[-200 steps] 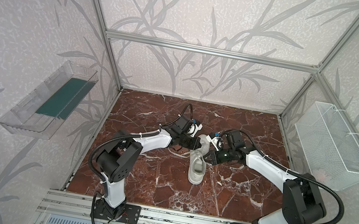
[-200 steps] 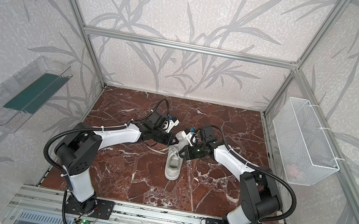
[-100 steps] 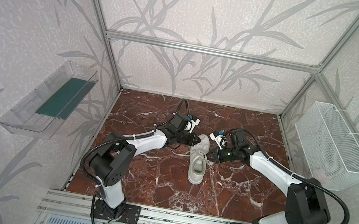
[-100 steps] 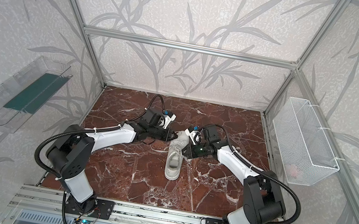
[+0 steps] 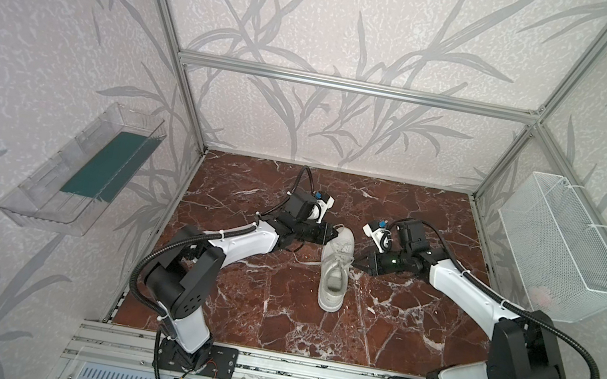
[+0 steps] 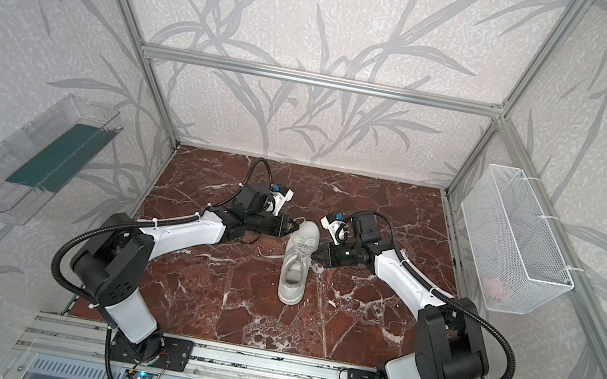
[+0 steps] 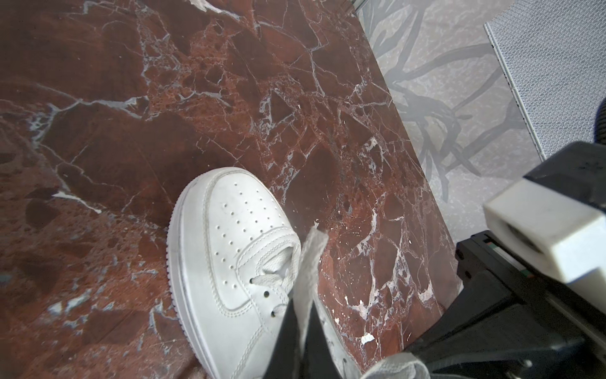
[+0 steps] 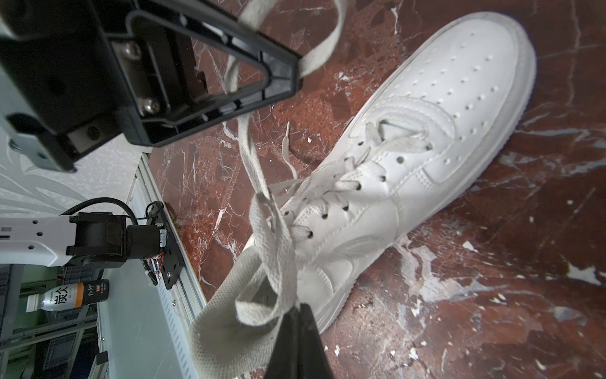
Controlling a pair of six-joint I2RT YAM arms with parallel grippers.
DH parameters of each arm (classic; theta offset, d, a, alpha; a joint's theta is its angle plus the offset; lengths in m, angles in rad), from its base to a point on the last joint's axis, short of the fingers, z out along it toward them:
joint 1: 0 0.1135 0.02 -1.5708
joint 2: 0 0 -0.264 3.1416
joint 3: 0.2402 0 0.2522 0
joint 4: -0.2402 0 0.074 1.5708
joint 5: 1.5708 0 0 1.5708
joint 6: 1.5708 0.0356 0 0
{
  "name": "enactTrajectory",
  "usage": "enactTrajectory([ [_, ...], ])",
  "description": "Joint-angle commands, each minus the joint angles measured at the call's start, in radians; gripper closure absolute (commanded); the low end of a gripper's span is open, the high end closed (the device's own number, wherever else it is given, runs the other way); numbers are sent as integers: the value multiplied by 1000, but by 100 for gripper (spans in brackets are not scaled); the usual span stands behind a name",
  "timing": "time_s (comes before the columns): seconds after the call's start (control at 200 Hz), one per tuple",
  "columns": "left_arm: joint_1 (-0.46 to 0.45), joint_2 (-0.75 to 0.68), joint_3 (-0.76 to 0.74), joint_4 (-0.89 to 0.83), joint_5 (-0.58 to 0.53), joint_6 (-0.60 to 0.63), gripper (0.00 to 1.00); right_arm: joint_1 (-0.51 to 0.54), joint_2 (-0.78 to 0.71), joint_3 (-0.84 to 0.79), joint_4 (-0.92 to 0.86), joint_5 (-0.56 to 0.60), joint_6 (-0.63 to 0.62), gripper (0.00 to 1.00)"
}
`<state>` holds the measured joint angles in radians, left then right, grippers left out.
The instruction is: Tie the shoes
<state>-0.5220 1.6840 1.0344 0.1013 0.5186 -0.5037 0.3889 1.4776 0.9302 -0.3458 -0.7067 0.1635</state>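
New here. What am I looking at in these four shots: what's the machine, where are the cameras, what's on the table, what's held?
Two robot arms, each ending in a two-finger gripper. The wide shots come from one overhead camera pair; the close-ups come from a camera on each wrist. On the marbled table lies one white sneaker, toe away from the arm bases. The left gripper and the right gripper are each shut on the laces. A wire basket and a clear tray hang on the walls.
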Motion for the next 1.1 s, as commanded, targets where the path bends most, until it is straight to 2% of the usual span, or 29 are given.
enactTrajectory([
  [0.0,16,-34,-22,60,-36,-28,100,-15,-44,-20,-30,3,-12,100],
  [0.575,76,-31,-82,138,-55,-70,100,-111,-98,-78,-61,-21,-46,100],
  [1.095,108,-46,-124,122,-52,-58,100,-164,-112,-116,-71,-29,-60,100],
])
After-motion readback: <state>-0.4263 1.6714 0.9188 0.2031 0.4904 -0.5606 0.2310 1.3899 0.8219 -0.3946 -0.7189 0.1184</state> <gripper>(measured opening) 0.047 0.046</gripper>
